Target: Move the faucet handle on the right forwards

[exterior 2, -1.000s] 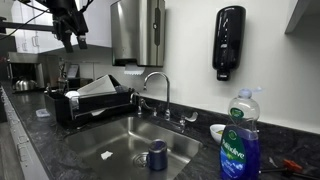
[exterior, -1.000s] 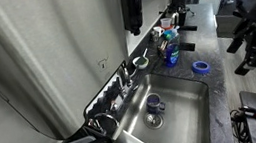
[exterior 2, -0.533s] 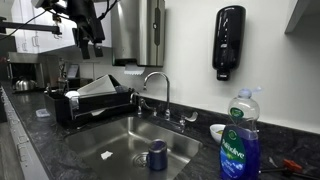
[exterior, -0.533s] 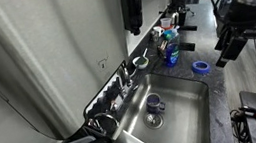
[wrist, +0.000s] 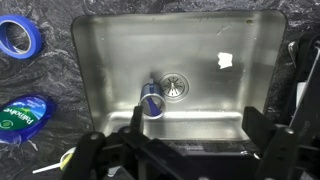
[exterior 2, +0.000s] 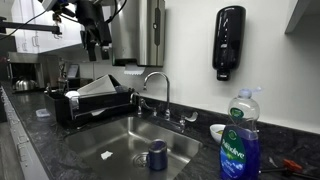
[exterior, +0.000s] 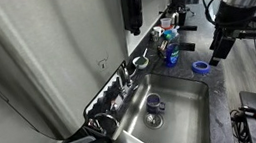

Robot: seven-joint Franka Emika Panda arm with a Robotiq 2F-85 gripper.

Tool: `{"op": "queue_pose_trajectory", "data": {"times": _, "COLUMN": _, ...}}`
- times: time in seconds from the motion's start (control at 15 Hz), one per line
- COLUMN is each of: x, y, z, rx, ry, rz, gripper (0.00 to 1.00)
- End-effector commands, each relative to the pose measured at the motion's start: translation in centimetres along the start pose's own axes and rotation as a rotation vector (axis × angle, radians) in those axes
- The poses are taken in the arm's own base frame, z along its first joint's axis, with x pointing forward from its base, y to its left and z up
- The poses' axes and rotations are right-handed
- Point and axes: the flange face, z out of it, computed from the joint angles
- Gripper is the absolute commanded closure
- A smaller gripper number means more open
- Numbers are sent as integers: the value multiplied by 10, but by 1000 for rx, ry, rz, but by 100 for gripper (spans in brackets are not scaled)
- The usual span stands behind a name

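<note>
The faucet handle (exterior 2: 186, 117) is a small chrome lever on the counter behind the sink, right of the curved spout (exterior 2: 155, 82). My gripper (exterior 2: 97, 47) hangs high in the air, above the front of the sink. In an exterior view the gripper (exterior: 216, 53) floats over the counter's front side, across the basin from the taps. In the wrist view the gripper (wrist: 197, 125) is open, its fingers wide apart with nothing between them, looking down into the steel sink (wrist: 120, 45). Only the handle's tip shows there, at the bottom edge.
A blue cup (wrist: 152, 101) lies in the basin by the drain (wrist: 175, 85). A dish soap bottle (exterior 2: 239, 140) and a blue tape roll (wrist: 18, 38) sit on the counter. A black dish rack (exterior 2: 95, 100) stands beside the sink, with a soap dispenser (exterior 2: 228, 42) on the wall.
The arm has carried the open gripper towards the sink and a little lower over the last second. Nothing on the counter has moved.
</note>
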Motion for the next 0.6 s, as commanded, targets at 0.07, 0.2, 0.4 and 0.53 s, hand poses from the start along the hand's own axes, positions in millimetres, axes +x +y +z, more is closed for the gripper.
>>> {"op": "queue_pose_trajectory", "data": {"times": 0.07, "x": 12, "y": -51, "z": -34, "rx": -54, "ry": 16, "rz": -9, "gripper": 0}}
{"op": "queue_pose_trajectory", "data": {"times": 0.2, "x": 14, "y": -71, "z": -49, "rx": -73, "ry": 34, "rz": -11, "gripper": 0}}
{"op": "queue_pose_trajectory", "data": {"times": 0.4, "x": 16, "y": -107, "z": -82, "rx": -60, "ry": 56, "rz": -50, "gripper": 0}}
{"op": "queue_pose_trajectory", "data": {"times": 0.53, "x": 5, "y": -105, "z": -80, "rx": -65, "ry": 87, "rz": -46, "gripper": 0}}
